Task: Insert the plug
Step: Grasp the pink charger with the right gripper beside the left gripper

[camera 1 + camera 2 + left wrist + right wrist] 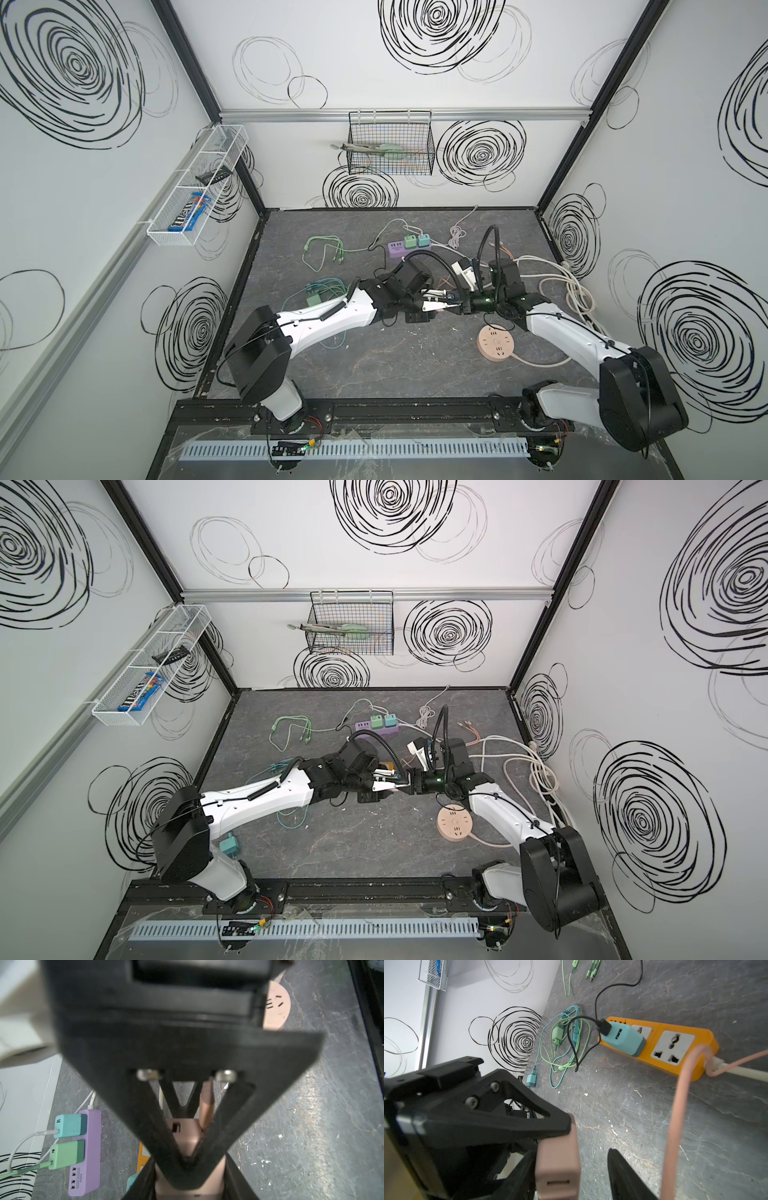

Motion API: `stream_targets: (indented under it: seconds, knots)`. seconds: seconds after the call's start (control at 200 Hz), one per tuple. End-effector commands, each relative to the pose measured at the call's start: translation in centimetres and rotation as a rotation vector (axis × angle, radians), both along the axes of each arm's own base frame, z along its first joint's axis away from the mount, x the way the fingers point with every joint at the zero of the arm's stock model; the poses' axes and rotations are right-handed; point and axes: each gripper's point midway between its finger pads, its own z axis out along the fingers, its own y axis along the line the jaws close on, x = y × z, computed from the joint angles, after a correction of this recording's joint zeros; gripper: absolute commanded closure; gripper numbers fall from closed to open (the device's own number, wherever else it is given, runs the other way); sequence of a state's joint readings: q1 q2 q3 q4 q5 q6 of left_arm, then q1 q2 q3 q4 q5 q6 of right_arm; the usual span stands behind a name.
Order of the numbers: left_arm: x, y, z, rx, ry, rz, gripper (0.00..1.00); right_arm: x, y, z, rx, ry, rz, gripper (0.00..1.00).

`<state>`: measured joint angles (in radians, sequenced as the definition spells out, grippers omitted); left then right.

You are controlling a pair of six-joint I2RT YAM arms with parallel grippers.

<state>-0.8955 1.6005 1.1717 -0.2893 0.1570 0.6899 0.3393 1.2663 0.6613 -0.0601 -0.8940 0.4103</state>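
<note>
Here, left end effector (189,1186) grips one pink charger (557,1167); right end effector (571,1154) apparently straddles it, jaws apart.

"S204" on the purple power strip (89,1160); "m&m's" on the blue candy packet (188,216)

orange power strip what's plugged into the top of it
A teal charger with a black cable stands plugged on the orange power strip, hiding the socket under it. The socket by the cord end is bare. A pink cable crosses that end.
</note>
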Motion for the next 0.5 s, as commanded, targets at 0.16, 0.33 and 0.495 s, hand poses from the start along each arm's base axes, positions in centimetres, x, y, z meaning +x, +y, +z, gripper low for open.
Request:
stream_targets:
  seconds: [0.16, 0.33, 0.495]
  knots:
    - [-0.3, -0.9, 2.3, -0.064, -0.061, -0.054, 1.00, -0.3, 0.7, 0.5, 0.004, 0.009, 0.052, 0.52]
    - [0.0, -0.7, 2.0, -0.047, -0.067, -0.040, 1.00, -0.2, 0.5, 0.7, -0.004, 0.008, 0.043, 0.61]
    - [0.6, -0.8, 2.5, -0.065, -0.052, -0.008, 0.99, 0.6, 0.3, 1.8, -0.012, -0.041, 0.010, 0.96]
